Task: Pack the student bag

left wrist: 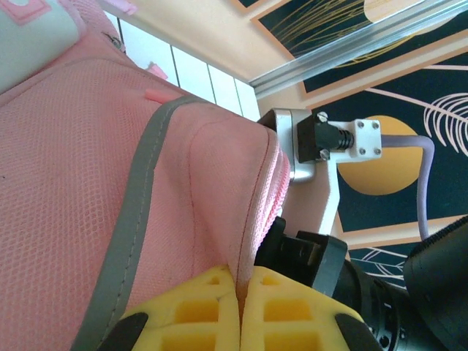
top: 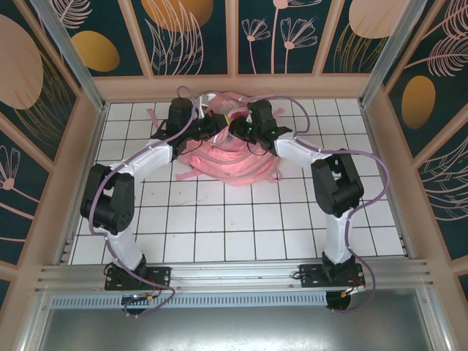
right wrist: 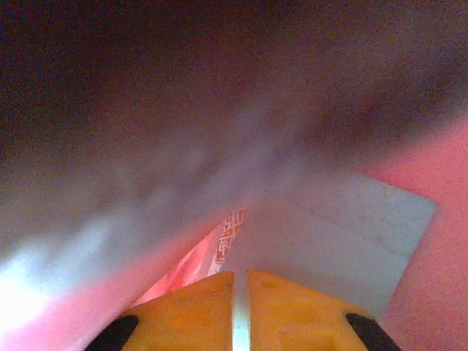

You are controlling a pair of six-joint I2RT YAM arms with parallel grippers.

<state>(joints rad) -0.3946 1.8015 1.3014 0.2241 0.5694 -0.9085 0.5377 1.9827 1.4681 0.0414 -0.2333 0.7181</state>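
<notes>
Dark teal wall panels with pale flower drawings are enclosing a white-tiled bench (top: 219,234), seen from the top camera. The student bag (top: 234,164) is lying at the far middle of the bench, close to the back wall. It is a crumpled pink heap, with a pink strap (top: 186,175) trailing out over the tiles on its left side. Both arms are reaching forward and bending inward, meeting over the upper part of the bag.

The left claw (top: 218,133) is sitting at the bag's top left. In the left wrist view its yellow fingers (left wrist: 197,307) are pressing together, and the left claw (left wrist: 239,281) is clenching a folded seam of the bag's pink mesh fabric (left wrist: 73,183). A grey stripe (left wrist: 139,205) is running down the fabric just beside that fold.

The right claw (top: 243,134) is sitting just beside the left one, at the bag's top right. In the right wrist view it is surrounded by blurred pink fabric (right wrist: 439,256) and dark shadow. A pale flat sheet (right wrist: 329,234) is lying ahead of the right claw (right wrist: 240,276), its edge leading into the slit between the fingers. Those fingers are standing almost together with a thin pale line between them. I cannot tell whether they are gripping the sheet.
</notes>
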